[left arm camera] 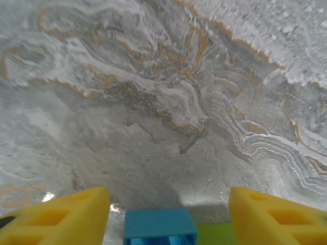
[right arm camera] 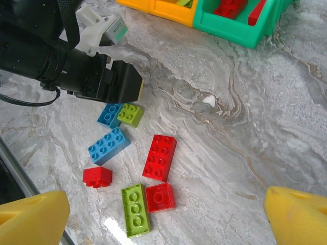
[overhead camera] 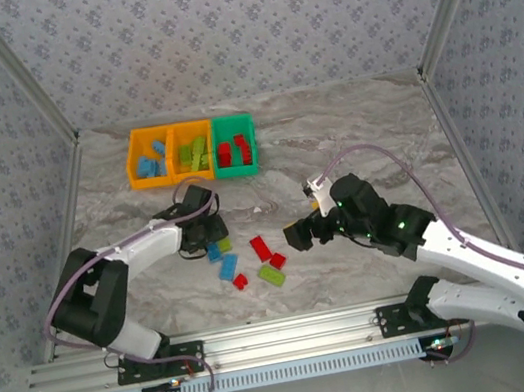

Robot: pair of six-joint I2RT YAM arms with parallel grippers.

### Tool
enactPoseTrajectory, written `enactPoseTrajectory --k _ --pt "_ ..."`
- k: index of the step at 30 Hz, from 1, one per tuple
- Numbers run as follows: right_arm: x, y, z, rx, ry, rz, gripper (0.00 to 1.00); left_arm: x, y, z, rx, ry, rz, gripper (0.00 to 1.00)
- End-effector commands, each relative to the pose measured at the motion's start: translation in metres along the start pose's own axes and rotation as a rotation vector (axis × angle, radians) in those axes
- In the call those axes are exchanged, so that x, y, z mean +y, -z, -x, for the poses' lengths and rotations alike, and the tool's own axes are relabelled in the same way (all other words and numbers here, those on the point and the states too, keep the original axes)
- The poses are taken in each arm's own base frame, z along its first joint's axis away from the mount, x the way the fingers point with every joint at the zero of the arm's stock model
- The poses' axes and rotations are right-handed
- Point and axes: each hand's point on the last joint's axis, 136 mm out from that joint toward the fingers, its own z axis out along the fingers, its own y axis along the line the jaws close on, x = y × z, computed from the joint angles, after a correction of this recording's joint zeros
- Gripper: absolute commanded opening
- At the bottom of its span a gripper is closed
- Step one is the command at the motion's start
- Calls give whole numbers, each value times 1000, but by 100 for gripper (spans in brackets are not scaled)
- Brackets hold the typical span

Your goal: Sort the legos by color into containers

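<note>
Left hand [left arm camera: 168, 204] sits low over the grey marbled tabletop [overhead camera: 354, 139]. Its yellow fingers [left arm camera: 66, 217] are half-spread either side of a small blue studded plastic brick [left arm camera: 160, 227], and a gap shows beside the brick, so there's no clamp on it yet. But watch this: a small lime green studded brick [left arm camera: 214, 236] lies right against the blue one, inside the same span.

This reads as the pick-up step for a blue piece.

Right hand [overhead camera: 297, 235] hangs fully spread and empty beside the loose pile. That pile holds a longer blue brick [right arm camera: 109, 145], a long red brick [right arm camera: 160, 157], a small red brick [right arm camera: 98, 176], a square red brick [right arm camera: 160, 197] and a long lime brick [right arm camera: 135, 209].

At the far side stand the three joined plastic bins. The left orange bin [overhead camera: 153, 184] holds blues, the middle orange bin [overhead camera: 195, 177] limes and the green bin [overhead camera: 237, 171] reds. Most of the sort looks done, with seven pieces left out.

The next move calls for squeezing the blue brick alone without pinching its lime neighbour. Then it's lift clear and carry to the left orange bin.
</note>
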Motion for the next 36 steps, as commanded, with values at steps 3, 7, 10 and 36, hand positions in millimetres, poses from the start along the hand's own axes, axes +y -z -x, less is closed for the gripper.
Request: enactPoseTrajectory --k 3,7,10,36 --pt "-1 -3 3 -1 -37 -7 100 1 -8 -12 49 -6 -16 49" --pt "1 -3 7 2 -51 -2 100 0 -2 -11 39 -7 -26 40" --pt "5 -3 10 0 -68 16 100 -3 14 1 -6 -16 -43 32" --pt "11 -1 25 0 -82 28 100 53 41 353 -538 84 168 35"
